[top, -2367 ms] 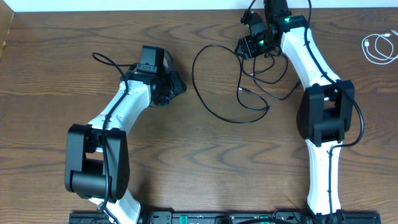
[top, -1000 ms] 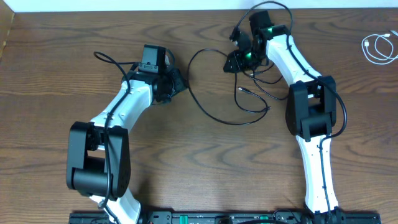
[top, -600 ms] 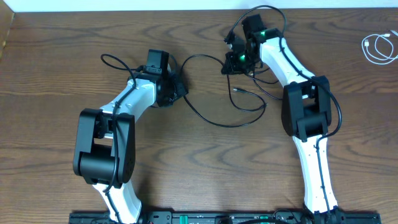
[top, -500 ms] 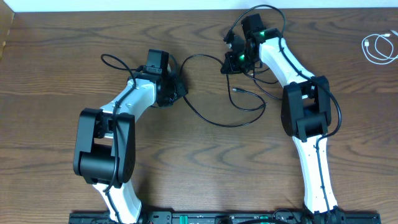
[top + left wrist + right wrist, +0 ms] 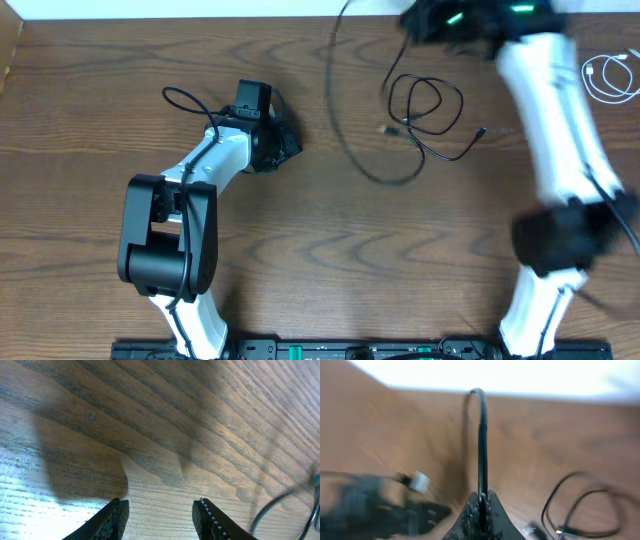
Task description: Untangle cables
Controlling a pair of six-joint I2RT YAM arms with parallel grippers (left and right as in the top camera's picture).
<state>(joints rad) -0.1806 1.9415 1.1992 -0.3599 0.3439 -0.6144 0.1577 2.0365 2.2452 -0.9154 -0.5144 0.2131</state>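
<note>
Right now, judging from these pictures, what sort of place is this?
Probably a robotics lab bench: a left arm and a right arm work at a wooden table, with a black cable and a white cable to handle.

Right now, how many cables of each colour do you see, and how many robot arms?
black cable: 1
white cable: 1
arms: 2 (left arm, right arm)
total: 4
</note>
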